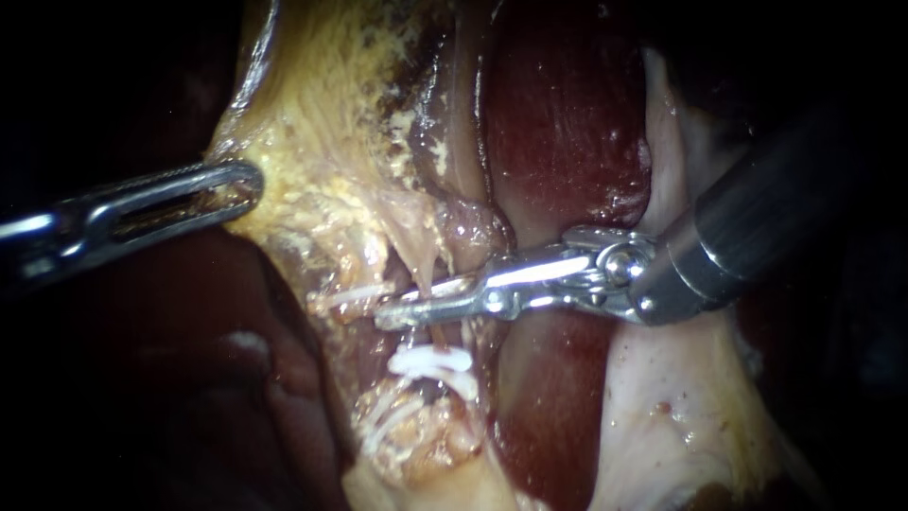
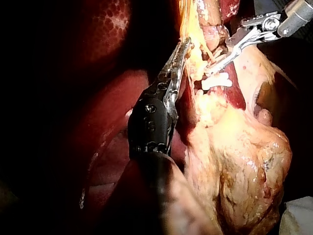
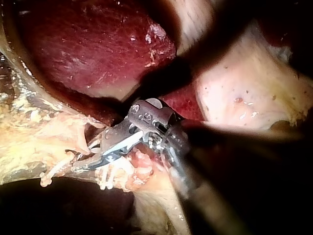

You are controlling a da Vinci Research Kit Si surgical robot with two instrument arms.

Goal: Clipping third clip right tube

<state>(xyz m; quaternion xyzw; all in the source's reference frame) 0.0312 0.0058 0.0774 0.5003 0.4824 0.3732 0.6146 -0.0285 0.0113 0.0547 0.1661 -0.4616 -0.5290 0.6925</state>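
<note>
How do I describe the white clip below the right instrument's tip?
Find the dark red liver at the centre. The shiny silver right instrument crosses it. Just below its tip lies the bright white clip, broader than the thin clips lower down.

No readable text, no labels, no numbers, no signs

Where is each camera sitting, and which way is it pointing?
Endoscope: close in, facing the tube; left instrument and right instrument enter.
Left wrist: on that arm, looking along its shaft to jaws shut on yellow tissue.
Right wrist: on that arm, looking along its instrument.
All share the white clips.
</note>
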